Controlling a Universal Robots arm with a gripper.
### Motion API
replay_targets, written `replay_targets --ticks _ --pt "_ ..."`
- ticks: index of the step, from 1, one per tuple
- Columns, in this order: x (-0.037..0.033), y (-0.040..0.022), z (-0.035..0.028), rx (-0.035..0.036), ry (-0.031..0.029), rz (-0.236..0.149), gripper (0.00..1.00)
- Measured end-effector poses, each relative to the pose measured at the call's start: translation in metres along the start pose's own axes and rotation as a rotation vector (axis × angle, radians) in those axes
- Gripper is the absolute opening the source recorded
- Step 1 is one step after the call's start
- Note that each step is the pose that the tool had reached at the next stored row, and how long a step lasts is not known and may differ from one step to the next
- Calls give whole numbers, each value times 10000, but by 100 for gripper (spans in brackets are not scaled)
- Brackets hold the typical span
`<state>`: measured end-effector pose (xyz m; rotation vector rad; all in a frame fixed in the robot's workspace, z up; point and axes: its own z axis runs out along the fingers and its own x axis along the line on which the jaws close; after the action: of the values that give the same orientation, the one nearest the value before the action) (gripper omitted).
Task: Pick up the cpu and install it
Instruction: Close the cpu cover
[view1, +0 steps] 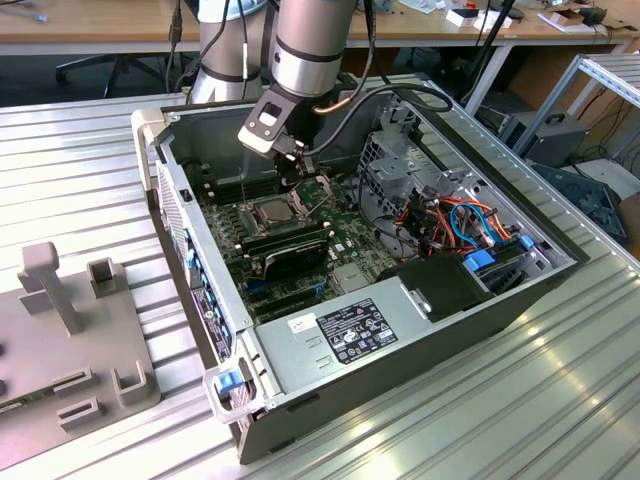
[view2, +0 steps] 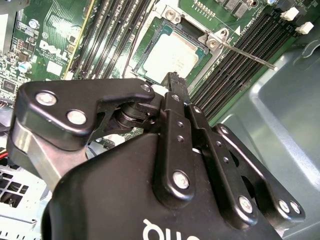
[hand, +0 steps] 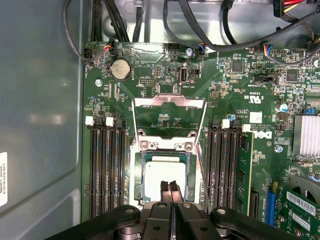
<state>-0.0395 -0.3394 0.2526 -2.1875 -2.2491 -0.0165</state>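
Observation:
The cpu (hand: 161, 173) lies flat in the socket on the green motherboard (hand: 235, 95), its silvery-grey face up. The socket's hinged metal frame (hand: 168, 118) stands folded open beside it. My gripper (hand: 170, 189) hangs just above the chip's near edge, fingers pressed together with nothing between them. In the second wrist view the fingertips (view2: 173, 81) reach down beside the cpu (view2: 172, 56). The exterior view shows the gripper (view1: 292, 172) inside the open computer case, above the cpu (view1: 271, 212).
Memory slots (hand: 106, 165) flank the socket on both sides. A thin socket lever (view2: 246, 52) sticks out beside it. A long black card (view1: 287, 254), a power supply (view1: 350, 330) and cable bundles (view1: 455, 222) fill the case. A grey fixture (view1: 70, 340) lies on the exterior view's left.

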Motion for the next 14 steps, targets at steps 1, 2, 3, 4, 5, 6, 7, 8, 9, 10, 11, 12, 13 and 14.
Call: replay_targets --ticks 1,2,3,4,5,6,7,8,9,10,11,12,13,14 --pt "0 1 0 1 1 0 11" --pt "0 1 0 0 1 1 11" --pt "0 1 0 1 0 0 11" --pt "0 1 0 0 1 1 11" --pt "0 1 0 1 1 0 11" --pt "0 5 0 0 1 -2 11" --pt "0 10 0 1 1 -1 11" --pt "0 15 0 1 0 0 11" --pt "0 19 0 0 1 0 11" --pt "-1 21 0 0 0 0 11" --pt "0 23 0 1 1 1 11" --pt "-1 26 0 0 1 0 11" --pt "-1 30 0 1 1 0 11" --pt "-1 34 0 0 1 0 11"
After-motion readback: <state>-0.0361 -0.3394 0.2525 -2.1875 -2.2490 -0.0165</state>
